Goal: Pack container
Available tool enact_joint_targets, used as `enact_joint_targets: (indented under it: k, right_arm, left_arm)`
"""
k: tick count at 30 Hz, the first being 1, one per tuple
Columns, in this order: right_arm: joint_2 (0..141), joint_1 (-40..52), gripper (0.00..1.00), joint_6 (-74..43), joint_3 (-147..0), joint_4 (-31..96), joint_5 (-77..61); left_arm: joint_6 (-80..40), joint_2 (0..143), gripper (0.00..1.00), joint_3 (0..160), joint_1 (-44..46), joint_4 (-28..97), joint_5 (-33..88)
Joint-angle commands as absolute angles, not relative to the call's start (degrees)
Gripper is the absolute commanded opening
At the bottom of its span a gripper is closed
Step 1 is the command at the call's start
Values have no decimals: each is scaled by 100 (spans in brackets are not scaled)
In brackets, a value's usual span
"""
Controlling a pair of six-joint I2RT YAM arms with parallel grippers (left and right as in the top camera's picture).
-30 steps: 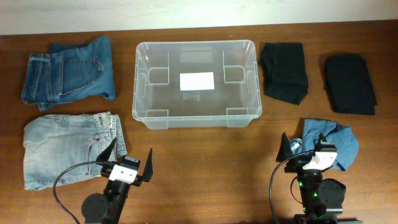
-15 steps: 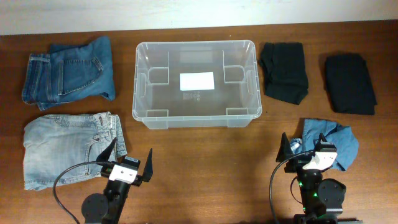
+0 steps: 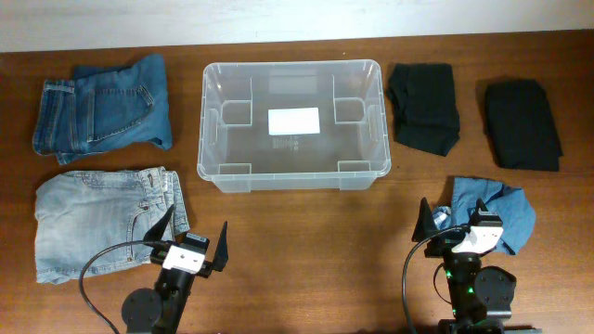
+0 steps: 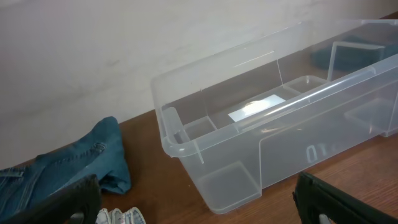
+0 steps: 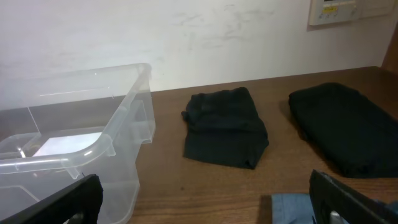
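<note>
- On the wooden surface (image 3: 306,250), seen from overhead, the container (image 3: 290,64) stood at centre rear, empty except for the white label (image 3: 293,121) on its floor.
- Folded clothes flanked it, probably staged within each arm's reach: dark jeans (image 3: 102,107) and pale jeans (image 3: 102,223) to the left, and an inner black garment (image 3: 424,107), an outer black garment (image 3: 522,123) and a crumpled blue cloth (image 3: 506,215) to the right.
- The left pincer (image 3: 197,221) and right pincer (image 3: 451,204) waited near the front edge, both spread wide and holding nothing.
- In the left wrist view, the container showed clear, glossy plastic walls, a rounded rim and moulded corner insets. Soft dark denim lay beside it, apart.
- In the right wrist view, the 2 matte black garments lay flat and squarely folded, near the container's corner but not touching it. A strip of blue cloth showed at the lower edge.
</note>
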State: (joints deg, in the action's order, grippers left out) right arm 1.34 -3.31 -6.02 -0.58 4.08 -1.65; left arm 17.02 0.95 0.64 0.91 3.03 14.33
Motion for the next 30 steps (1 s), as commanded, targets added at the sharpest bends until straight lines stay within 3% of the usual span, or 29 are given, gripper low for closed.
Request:
enact_joint_targets:
  k: [1,13,18,25,30]
  right_arm:
    - [145,-301,98,-602,-32,432,-239]
    - [145,-301,99,-628,-32,386,-121]
    - [145,-301,98,-690,-32,180,-770]
    - [143,-301,98,-690,-231,-1885,-2375]
    - [414,-303,98,-589,-1428,-972,-1765]
  left_arm:
    - [1765,78,99,54,58,349,1415]
    - [1765,78,99,54,58,349,1415]
    - [1767,78,99,54,58,349,1415]
    - [1765,78,99,54,58,349,1415]
    - [1767,78,99,54,58,349,1415]
